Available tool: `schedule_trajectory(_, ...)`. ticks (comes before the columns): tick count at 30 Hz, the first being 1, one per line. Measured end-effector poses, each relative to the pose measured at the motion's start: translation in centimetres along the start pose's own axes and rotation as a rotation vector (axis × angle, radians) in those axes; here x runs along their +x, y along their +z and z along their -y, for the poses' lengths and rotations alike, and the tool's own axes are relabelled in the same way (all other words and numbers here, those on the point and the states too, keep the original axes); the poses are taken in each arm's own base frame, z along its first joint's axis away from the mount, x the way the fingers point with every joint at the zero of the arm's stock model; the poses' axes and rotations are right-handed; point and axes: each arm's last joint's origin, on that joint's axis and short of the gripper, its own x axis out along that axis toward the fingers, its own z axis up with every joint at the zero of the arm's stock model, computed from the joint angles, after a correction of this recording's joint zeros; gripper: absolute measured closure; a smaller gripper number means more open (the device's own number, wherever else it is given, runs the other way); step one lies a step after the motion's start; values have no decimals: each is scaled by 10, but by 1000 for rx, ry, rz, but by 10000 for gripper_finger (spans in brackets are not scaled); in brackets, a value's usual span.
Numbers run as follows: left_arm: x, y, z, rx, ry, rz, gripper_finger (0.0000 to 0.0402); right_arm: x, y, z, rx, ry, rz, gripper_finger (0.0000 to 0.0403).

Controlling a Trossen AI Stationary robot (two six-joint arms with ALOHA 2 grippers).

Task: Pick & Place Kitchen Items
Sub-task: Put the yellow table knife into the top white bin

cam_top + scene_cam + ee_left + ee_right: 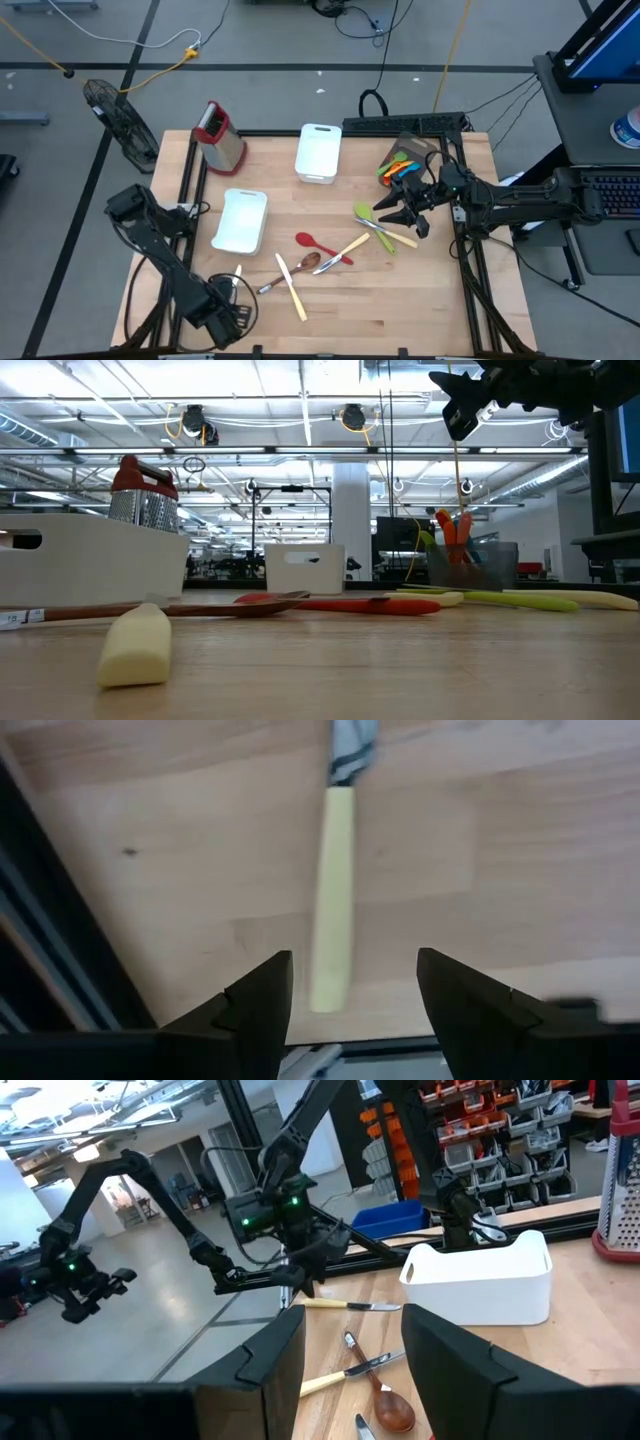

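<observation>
Two pincers stood open and empty: the left pincer (350,1010) over a cream knife (335,895), the right pincer (405,218) above the surface (400,300).

The surface (400,300) is pale wood, smooth with a matt grain. The knife (333,910) has a cream plastic handle and a shiny metal blade. White bins (318,153) look like smooth plastic, and the grater (143,508) is perforated metal with a glossy red top.
</observation>
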Motion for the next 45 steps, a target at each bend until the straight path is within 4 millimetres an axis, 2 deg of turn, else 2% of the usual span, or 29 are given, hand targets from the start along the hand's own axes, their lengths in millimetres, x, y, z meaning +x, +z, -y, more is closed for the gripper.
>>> schedule_trajectory(9,27,-6,10,12,29,-5,181,0,0,0,0,0,1,243)
schedule_trajectory(14,46,-12,11,19,120,-49,181,0,0,0,24,0,0,243)
schedule_trajectory(18,56,-17,12,19,121,-51,181,0,0,0,26,0,1,243)
schedule_trajectory(22,58,-18,14,28,91,-50,206,0,0,0,26,1,0,243)
schedule_trajectory(31,59,-18,16,35,58,-34,345,0,0,0,25,1,2,243)
schedule_trajectory(38,59,-18,17,15,50,-38,347,0,0,0,25,1,2,243)
schedule_trajectory(45,44,-19,15,16,-22,-15,347,0,0,0,25,1,3,243)
